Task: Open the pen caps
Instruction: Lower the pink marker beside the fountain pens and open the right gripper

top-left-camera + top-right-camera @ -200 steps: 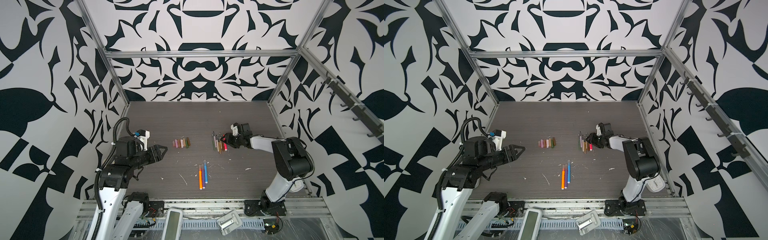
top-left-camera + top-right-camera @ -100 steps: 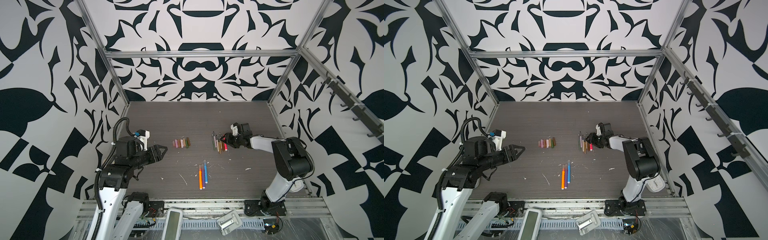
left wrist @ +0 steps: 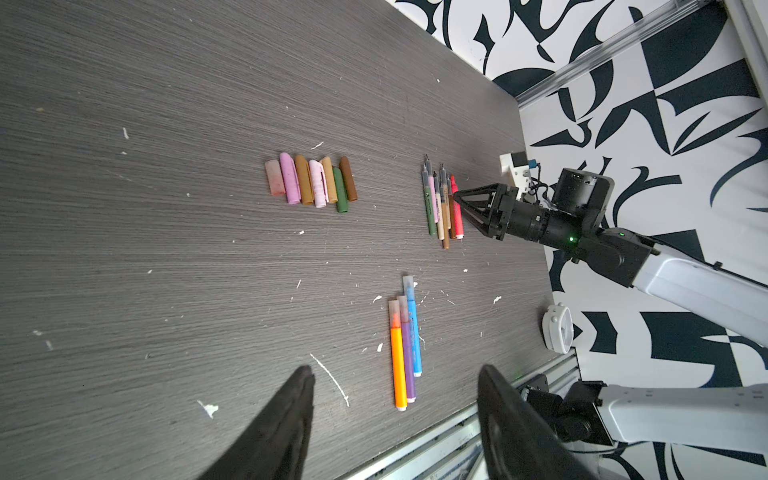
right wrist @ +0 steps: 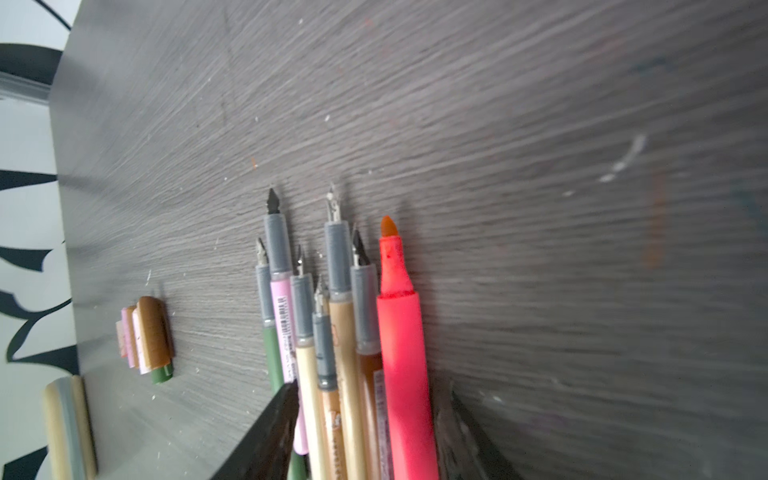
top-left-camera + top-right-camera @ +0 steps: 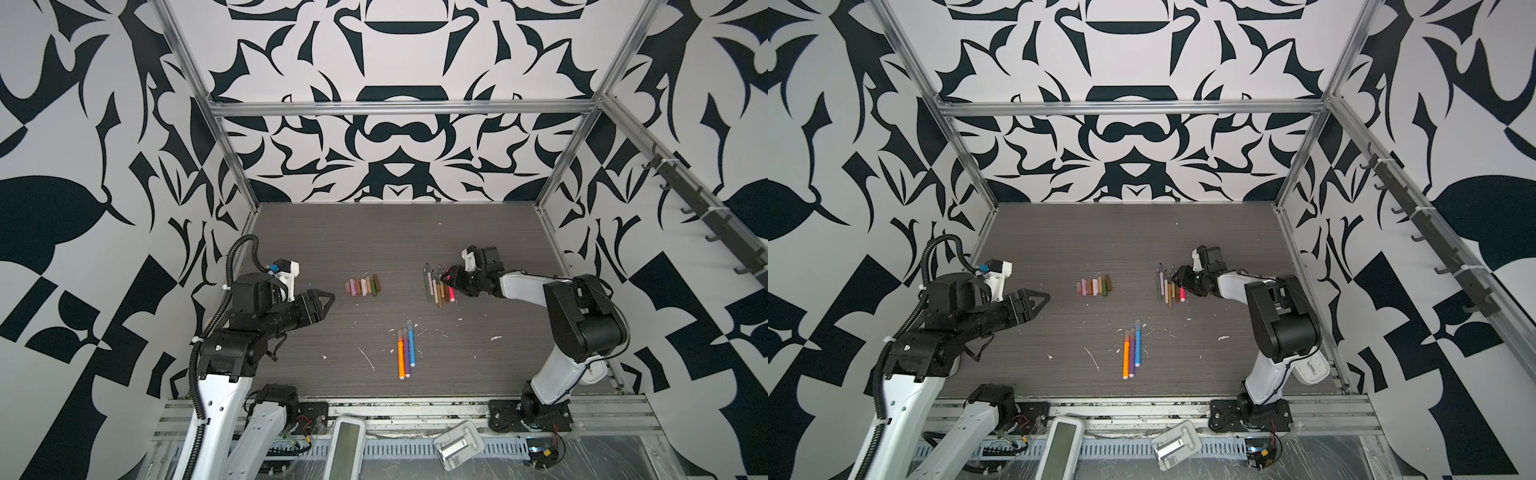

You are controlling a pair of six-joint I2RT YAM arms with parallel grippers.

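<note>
While the left hand (image 5: 327, 300) hangs wide open and empty above the worktop (image 5: 374, 241), the right hand (image 5: 451, 276) sits half open astride the uncapped pens (image 5: 438, 289), gripping none. Loose caps (image 5: 363, 286) lie in a row between the hands; three capped pens (image 5: 406, 351) lie nearer the front edge.

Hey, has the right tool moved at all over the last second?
No. The right tool stays at the same spot beside the red pen.

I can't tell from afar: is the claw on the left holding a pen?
No, the left gripper stands open with nothing clamped in it.
</note>
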